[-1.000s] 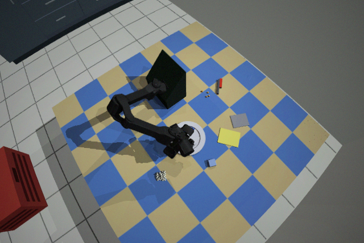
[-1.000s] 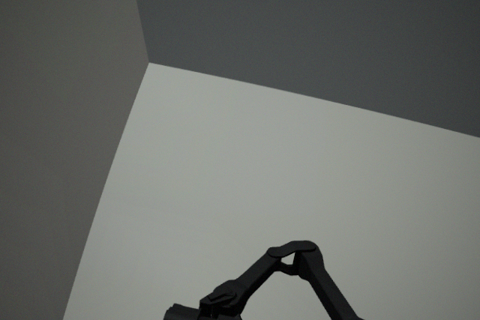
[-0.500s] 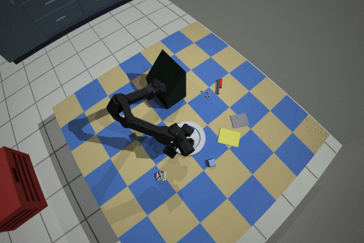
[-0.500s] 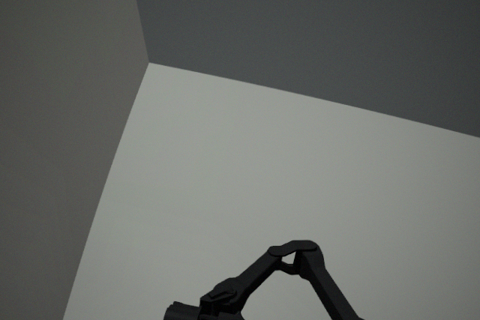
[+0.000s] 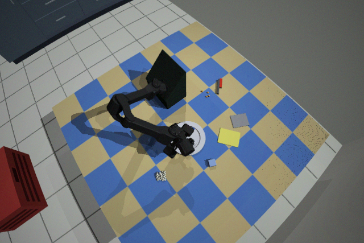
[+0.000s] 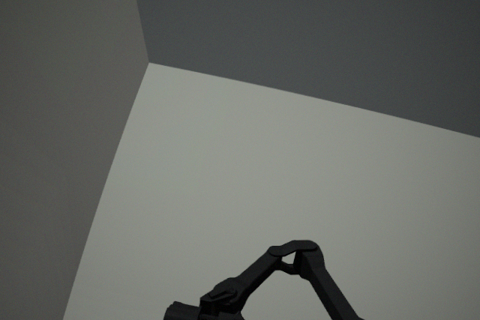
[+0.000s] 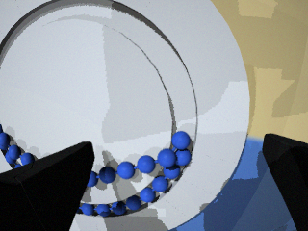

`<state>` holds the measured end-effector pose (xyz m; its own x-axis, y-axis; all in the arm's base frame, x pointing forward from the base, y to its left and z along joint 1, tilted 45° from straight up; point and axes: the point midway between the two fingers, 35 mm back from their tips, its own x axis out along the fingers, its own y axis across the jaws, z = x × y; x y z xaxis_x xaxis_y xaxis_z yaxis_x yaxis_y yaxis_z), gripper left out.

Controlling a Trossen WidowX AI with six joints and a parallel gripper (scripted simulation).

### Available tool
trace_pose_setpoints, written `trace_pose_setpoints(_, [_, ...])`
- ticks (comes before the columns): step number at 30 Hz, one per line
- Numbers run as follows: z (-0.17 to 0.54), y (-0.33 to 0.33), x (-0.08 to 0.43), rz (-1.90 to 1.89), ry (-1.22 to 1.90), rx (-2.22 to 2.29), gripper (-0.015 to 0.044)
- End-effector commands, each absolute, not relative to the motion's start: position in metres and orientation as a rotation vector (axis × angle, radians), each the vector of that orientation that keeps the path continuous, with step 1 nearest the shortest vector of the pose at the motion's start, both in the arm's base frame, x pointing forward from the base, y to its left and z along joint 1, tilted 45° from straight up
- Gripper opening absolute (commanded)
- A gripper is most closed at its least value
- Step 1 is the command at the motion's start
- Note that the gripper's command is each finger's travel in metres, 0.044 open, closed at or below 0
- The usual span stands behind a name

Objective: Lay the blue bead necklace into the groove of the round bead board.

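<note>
The round white bead board [image 5: 202, 138] [image 7: 225, 63] lies beneath the arm's hand. The blue bead necklace [image 7: 146, 164] lies on its lower part in the wrist view. One strand follows the outer groove at the bottom, and another crosses inside it, over the middle disc. The strands meet at the right, where one bead sits above the groove. The upper groove holds no beads. My gripper [image 7: 180, 148] is open and empty, with its fingers wide apart around the necklace's right end. The left finger hides part of the necklace. The hand hides the fingertips in the top view.
A yellow square [image 5: 228, 137] and a grey square [image 5: 239, 120] lie right of the board. A small blue cube [image 5: 211, 162] and a black-and-white bead cluster [image 5: 160, 176] lie below it. A dark wedge-shaped block [image 5: 170, 78] stands by the arm's base. A red-and-grey object [image 5: 220, 83] lies farther back.
</note>
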<state>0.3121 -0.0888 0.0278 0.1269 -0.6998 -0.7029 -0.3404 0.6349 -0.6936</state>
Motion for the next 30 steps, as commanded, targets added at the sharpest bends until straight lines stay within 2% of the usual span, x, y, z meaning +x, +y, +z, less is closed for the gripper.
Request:
trace_pose_setpoints(1, [0.0285,-0.089,0.312,-0.331,1.475,-0.92,0.044])
trace_pose_setpoints(24, [0.0285,-0.089,0.312,-0.331,1.475,-0.92,0.044])
trace_pose_setpoints(30, [0.0308,-0.0816,0.3077,-0.598,1.345,-0.599,0.0282])
